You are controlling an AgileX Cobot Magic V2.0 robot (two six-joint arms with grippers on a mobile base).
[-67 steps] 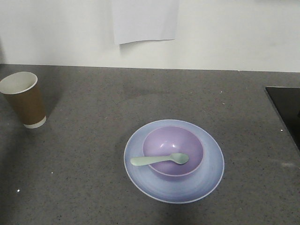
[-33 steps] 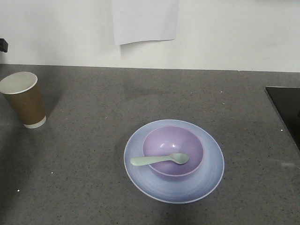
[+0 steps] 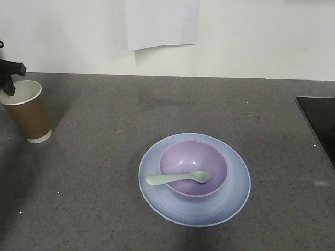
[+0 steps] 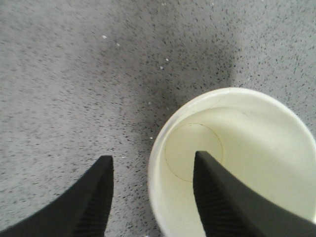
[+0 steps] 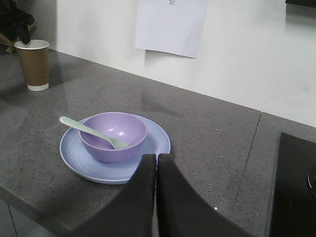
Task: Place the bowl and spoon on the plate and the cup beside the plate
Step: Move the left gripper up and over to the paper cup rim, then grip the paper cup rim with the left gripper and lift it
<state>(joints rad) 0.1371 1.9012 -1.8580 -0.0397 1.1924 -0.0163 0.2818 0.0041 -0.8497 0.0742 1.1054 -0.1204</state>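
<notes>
Lavender bowl [image 3: 193,167] sat centred on pale blue plate [image 3: 230,201]; mint spoon [image 3: 178,178] lay scoop-in-bowl, handle over left rim. Brown white-rimmed cup [image 3: 27,111] stood upright, well apart, far left on desk.

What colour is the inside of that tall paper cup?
White, as the left wrist view of the tall brown paper cup shows best.

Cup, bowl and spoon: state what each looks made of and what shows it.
The cup looks like paper: matte brown wall, white rim and a seamed white inside.
The bowl looks like glossy plastic: its smooth lavender inside carries small highlights.
The spoon looks like plastic too: even pale mint colour, soft sheen. None is certain from looks alone.
</notes>
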